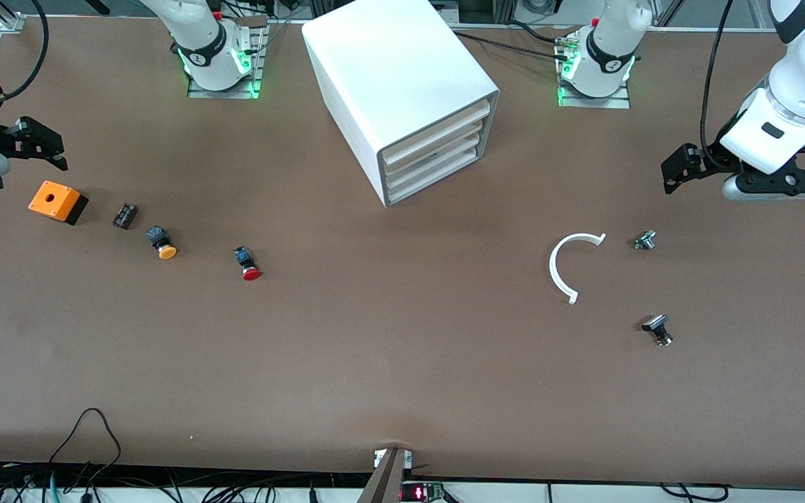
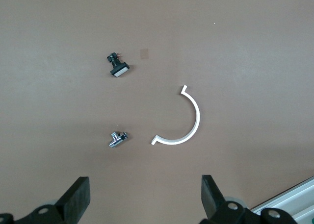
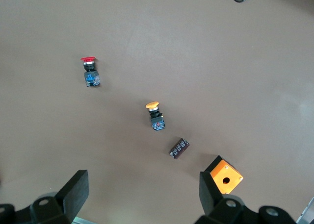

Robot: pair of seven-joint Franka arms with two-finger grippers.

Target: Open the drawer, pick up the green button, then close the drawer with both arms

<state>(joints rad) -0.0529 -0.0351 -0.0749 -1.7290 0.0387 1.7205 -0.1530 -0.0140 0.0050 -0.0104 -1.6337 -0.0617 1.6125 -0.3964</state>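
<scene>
Drawer [image 1: 437, 172] sits closed in the cabinet [image 1: 392, 84]. Left gripper [image 2: 144, 204] hangs wide above the white arc [image 2: 179, 121]; right gripper [image 3: 142, 199] wide above the orange box [image 3: 225, 175].

The drawer [image 1: 432, 177], lowest of three white trays, sits shut in the cabinet [image 1: 395, 84]; button unseen.

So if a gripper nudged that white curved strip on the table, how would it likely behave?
The white curved strip looks thin and lies flat, so it would probably slide or spin across the table instead of rolling or tipping. Its slim open arc suggests that it is light and may flex a little when squeezed. Lying so low, it could be awkward for fingers to get under.
</scene>
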